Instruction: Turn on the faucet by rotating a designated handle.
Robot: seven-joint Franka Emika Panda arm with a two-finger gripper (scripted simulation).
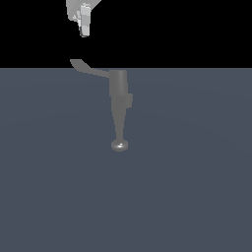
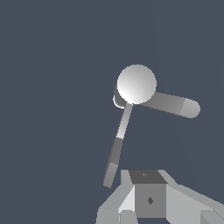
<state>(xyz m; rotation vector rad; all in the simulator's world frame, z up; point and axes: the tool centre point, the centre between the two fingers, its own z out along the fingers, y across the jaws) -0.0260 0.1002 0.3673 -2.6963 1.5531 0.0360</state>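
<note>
The grey faucet stands on the floor, and its tapering body ends in a shiny round base. The thin bent handle sticks out from the faucet's top toward the exterior view's left. My gripper hangs above the handle's paddle tip, clearly apart from it. Its fingers appear pressed together with nothing between them. In the wrist view the faucet's round top shows from above. There the thin handle runs toward my gripper, and its tip lies just beside the fingers.
A flat blue-grey floor lies all around the faucet. Behind it the background is black.
</note>
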